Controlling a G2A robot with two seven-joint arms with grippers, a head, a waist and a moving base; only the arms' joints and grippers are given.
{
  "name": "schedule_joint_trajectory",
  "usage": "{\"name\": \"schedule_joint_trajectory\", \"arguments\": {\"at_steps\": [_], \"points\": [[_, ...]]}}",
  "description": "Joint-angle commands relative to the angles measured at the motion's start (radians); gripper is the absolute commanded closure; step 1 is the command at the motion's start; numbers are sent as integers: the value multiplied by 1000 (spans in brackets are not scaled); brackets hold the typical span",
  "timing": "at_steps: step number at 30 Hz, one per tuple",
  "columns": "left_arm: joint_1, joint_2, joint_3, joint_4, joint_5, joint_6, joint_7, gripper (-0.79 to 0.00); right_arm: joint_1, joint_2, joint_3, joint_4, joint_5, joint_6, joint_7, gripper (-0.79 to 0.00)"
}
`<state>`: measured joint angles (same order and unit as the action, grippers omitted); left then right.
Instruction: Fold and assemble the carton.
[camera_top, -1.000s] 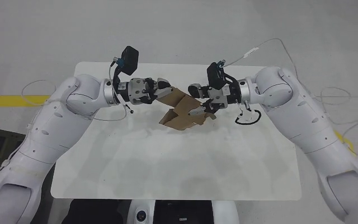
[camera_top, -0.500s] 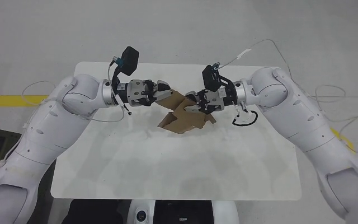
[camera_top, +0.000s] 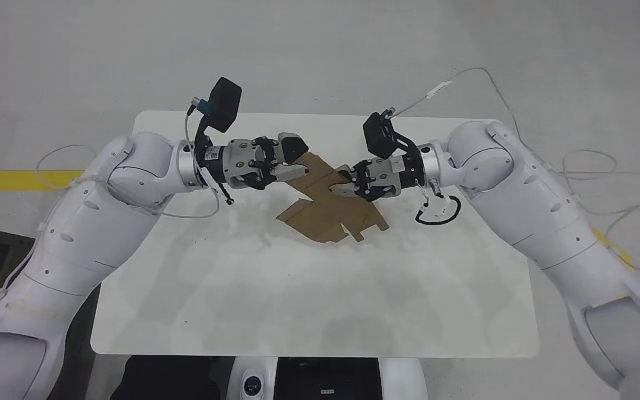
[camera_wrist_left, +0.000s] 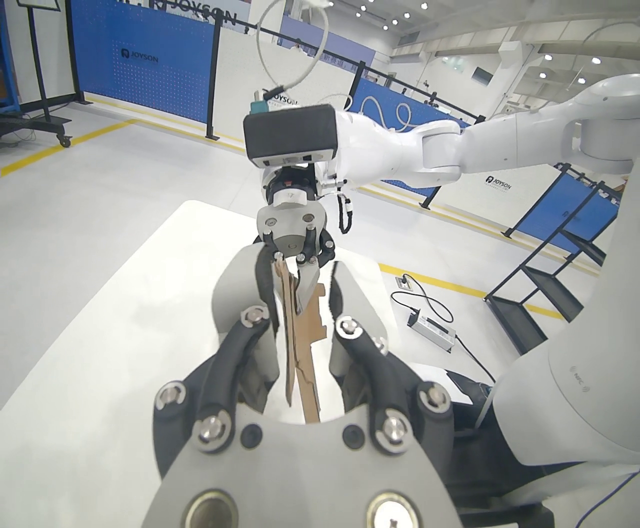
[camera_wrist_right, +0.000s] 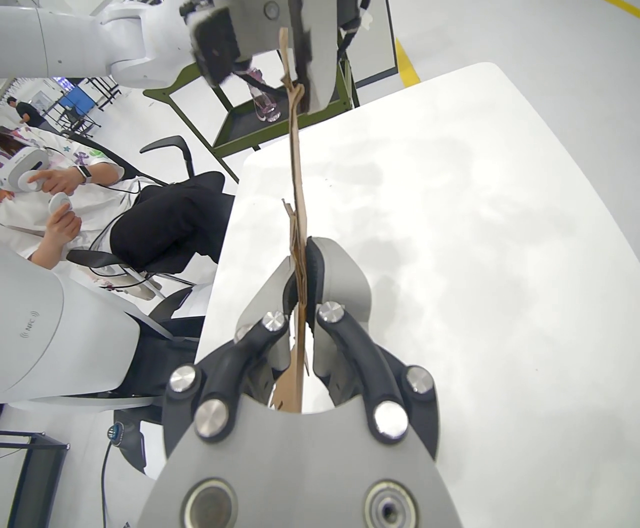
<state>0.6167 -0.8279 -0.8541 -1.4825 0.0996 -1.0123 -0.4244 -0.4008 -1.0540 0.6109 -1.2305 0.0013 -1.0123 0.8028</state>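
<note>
Clamping carton (camera_wrist_right: 296, 165) edge-on in right pincer (camera_wrist_right: 300, 280); long axis straight ahead to left pincer (camera_wrist_left: 300, 282), partly open astride far end, above bench (camera_wrist_right: 450, 200); likely letting go there next.

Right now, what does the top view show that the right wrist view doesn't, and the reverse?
Top view: the carton face-up as a flat, notched cardboard sheet over the table, and a black cable loop beside the right arm. Right wrist view: the carton edge-on, with the right tool shut on it, one pad against each face. Both: the carton reaching from the right tool across to the left tool.
</note>
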Motion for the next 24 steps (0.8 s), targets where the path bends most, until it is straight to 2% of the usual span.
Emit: {"name": "schedule_joint_trajectory", "arguments": {"at_steps": [1,8,15,24], "points": [[2,2,-16,9,-20,0,24,-785,-5,1,5,8,27,0,0,0],[29,4,-54,49,-24,0,77,-785,-47,10,69,61,147,0,-45,0],[48,-4,-32,69,7,0,73,-785,-119,7,147,80,312,0,-115,0],[47,-26,16,87,92,0,92,-785,-164,-19,191,130,473,0,-109,0]]}}
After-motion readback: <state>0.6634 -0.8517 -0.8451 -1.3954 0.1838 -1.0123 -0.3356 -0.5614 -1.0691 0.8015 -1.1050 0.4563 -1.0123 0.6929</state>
